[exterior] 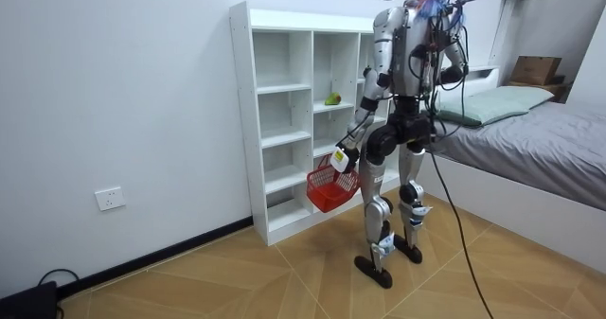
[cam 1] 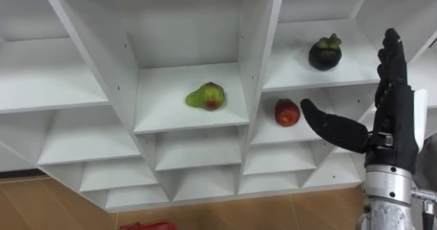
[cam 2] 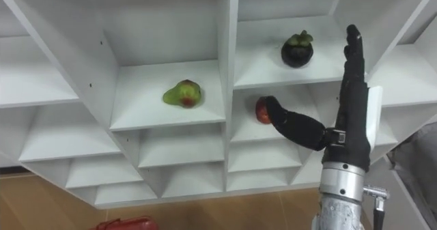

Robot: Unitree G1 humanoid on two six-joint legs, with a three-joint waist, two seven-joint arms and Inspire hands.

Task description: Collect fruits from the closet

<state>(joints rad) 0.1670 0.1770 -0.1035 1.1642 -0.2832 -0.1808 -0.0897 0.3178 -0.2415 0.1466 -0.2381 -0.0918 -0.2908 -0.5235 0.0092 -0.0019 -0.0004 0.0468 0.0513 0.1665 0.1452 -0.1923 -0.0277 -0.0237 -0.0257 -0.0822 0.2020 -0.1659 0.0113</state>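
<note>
Fruits: green fruit [cam 1: 206, 97], red fruit [cam 1: 287, 112], dark fruit [cam 1: 325, 54] on closet shelves [cam 1: 179, 118] | right hand [cam 1: 396, 127] released, raised near red fruit | left hand [exterior: 343, 158] grasping basket [exterior: 331, 188]

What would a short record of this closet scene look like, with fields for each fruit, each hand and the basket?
Closet: white shelf unit, open compartments
Fruit 1: mangosteen, right column, upper shelf
Fruit 2: red apple, right column, shelf below
Fruit 3: green-red fruit, perhaps a mango, middle column
Right: right hand raised before the right column, fingers straight, thumb towards the red apple, holding nothing
Left: left hand lowered, carrying the red basket
</note>
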